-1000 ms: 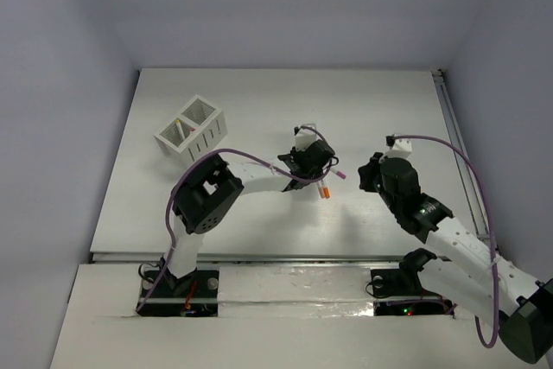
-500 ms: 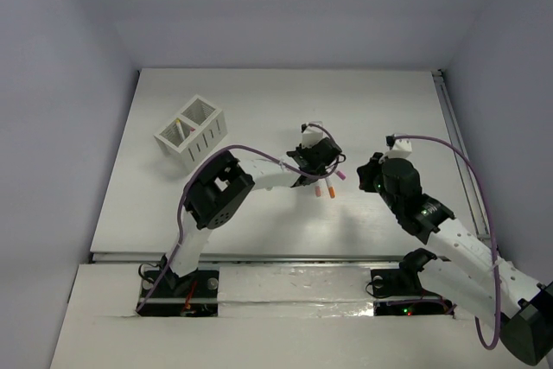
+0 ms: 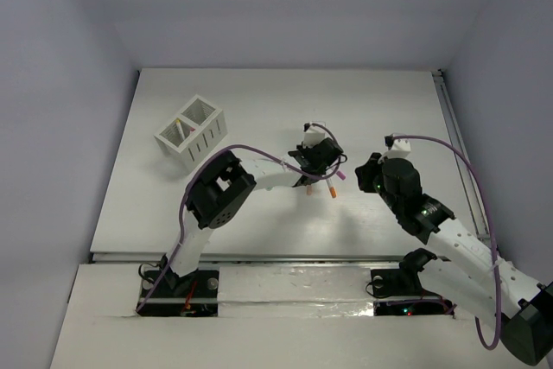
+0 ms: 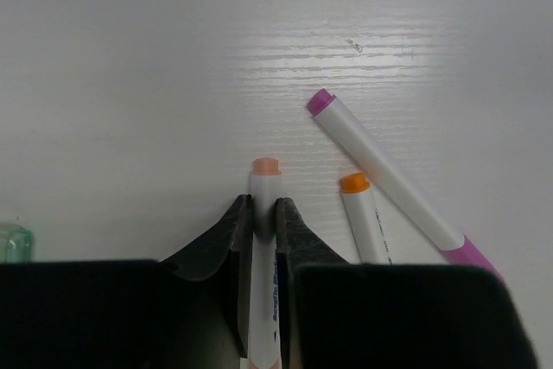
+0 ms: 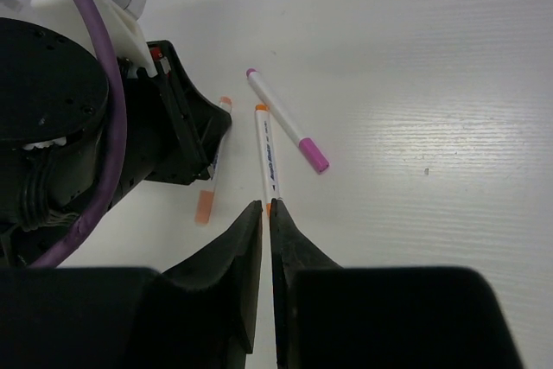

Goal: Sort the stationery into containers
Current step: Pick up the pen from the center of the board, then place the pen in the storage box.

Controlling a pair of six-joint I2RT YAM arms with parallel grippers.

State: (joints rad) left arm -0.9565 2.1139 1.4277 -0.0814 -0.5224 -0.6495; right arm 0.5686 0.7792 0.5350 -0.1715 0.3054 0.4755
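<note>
My left gripper (image 4: 263, 209) is shut on a white pen (image 4: 264, 181) with a pale orange tip, low on the table; the pen runs back between the jaws. Beside it lie an orange-capped pen (image 4: 363, 218) and a magenta-capped pen (image 4: 389, 181). A mint-green piece (image 4: 10, 242) shows at the left edge. My right gripper (image 5: 266, 209) hovers just short of the orange-capped pen (image 5: 268, 157), its jaws a thin slit apart and holding nothing. The white two-compartment container stands at the far left with pens in one compartment.
The left arm's wrist and purple cable (image 5: 95, 118) fill the left of the right wrist view, close to my right gripper. A metal rail (image 3: 454, 140) runs along the table's right edge. Grey walls close in the table on three sides.
My left gripper has shifted slightly right and closed on the pale-orange-tipped pen. My right gripper's jaws have parted by a slit; that arm has barely moved.
</note>
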